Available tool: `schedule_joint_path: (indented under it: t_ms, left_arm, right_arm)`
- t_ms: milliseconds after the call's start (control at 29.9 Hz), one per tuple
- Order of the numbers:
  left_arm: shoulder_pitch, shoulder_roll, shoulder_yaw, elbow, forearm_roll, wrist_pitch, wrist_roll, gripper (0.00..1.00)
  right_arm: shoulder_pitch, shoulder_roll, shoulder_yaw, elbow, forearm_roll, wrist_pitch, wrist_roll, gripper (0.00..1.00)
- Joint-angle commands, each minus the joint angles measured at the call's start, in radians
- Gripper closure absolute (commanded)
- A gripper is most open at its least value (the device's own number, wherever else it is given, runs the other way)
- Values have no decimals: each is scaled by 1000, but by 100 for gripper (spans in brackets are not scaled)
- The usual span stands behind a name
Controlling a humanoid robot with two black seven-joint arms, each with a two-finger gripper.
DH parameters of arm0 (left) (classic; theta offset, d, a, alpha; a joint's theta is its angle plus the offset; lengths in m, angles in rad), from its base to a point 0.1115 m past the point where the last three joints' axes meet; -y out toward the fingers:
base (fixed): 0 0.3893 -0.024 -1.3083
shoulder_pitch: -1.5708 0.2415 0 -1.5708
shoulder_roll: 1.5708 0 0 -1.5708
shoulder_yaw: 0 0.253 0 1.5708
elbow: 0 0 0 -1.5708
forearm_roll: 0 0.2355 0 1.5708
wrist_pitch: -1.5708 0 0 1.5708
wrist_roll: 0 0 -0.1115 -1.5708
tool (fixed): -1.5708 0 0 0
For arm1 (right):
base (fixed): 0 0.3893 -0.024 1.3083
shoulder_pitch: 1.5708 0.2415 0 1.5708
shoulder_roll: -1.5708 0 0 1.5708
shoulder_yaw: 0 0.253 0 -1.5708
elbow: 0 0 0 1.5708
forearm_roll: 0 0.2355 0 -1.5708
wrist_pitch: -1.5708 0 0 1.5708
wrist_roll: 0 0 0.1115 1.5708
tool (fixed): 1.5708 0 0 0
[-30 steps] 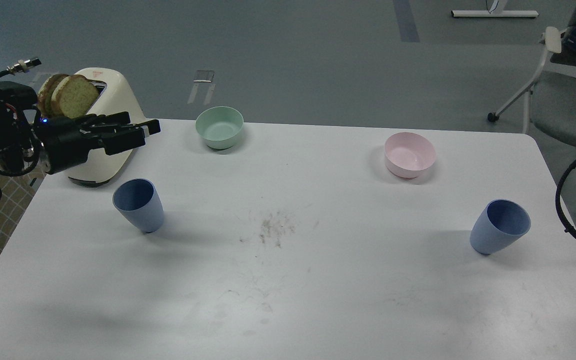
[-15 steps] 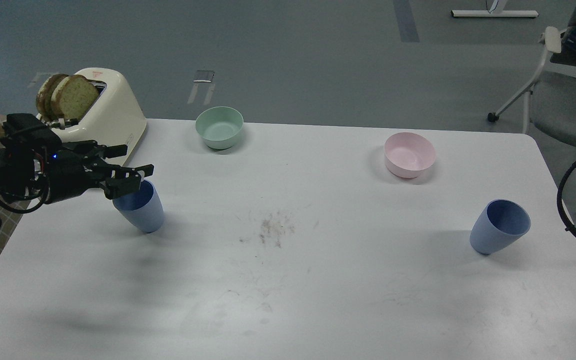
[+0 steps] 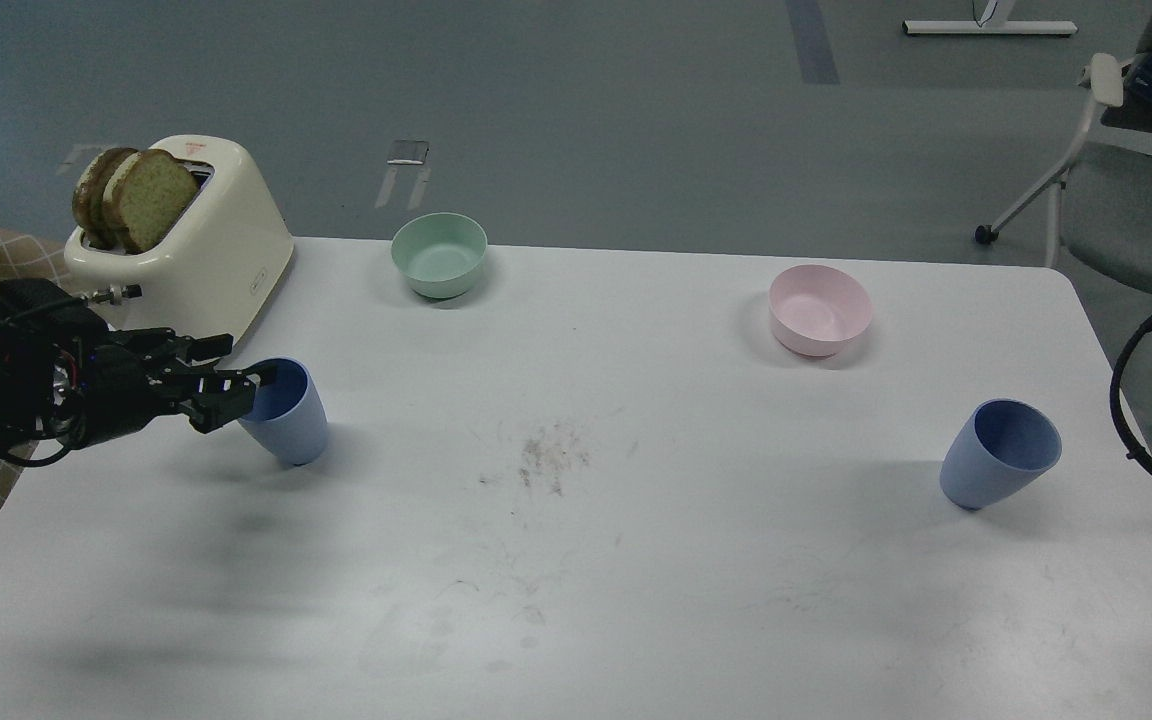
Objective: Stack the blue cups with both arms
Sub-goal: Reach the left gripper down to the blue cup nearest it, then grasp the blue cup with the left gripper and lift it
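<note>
Left tool (image 3: 236, 385) | fingers apart at left cup (image 3: 288, 410) rim | straddle wall squarely before clamping | right tool unseen.

Table (image 3: 576, 600): toaster (image 3: 201, 265) far left, bread (image 3: 136, 195) in its slots. Two bowls (image 3: 439, 254) (image 3: 821, 309) along far side. One cup (image 3: 286, 410) before toaster, gripper (image 3: 236, 385) at its rim; other cup (image 3: 1001, 453) right.
</note>
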Motion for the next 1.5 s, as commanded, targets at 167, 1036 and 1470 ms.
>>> schedule_joint_path:
  t_ms: [167, 1036, 1470]
  left_arm:
    - [2, -24, -1, 7, -3, 2, 0, 76]
    - [-180, -24, -7, -49, 0, -7, 0, 100]
    - [-441, -344, 157, -56, 15, -101, 0, 100]
  right_arm:
    - [9, -7, 0, -4, 0, 0, 0, 0]
    - [-1, -9, 1, 3, 0, 0, 0, 0]
    - [-40, -73, 6, 19, 0, 0, -2, 0]
